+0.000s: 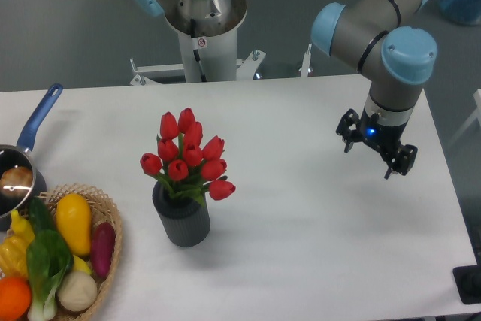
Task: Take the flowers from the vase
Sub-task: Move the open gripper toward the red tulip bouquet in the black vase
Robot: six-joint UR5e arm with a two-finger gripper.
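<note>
Basket (113, 249): at the surface's near-left corner, keeping the produce clear of the work.
Vase (182, 219): ribbed, dark grey, upright on the white surface (316, 261), holds the stems.
Flowers (188, 157): red tulip buds standing in the vase, tops exposed for a grasp from above.
Saucepan (22, 163): blue-handled, far left.
Pincer (376, 152): open, empty, hanging above the surface well right of the flowers.

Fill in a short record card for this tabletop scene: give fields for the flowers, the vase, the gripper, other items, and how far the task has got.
flowers: red tulip bunch, standing in the vase
vase: dark grey, ribbed, upright on the white table
gripper: open, empty, off to the side of the flowers, apart from them
other items: wicker basket of produce, blue-handled saucepan, both at the table's edge
task stage: flowers not yet grasped
</note>
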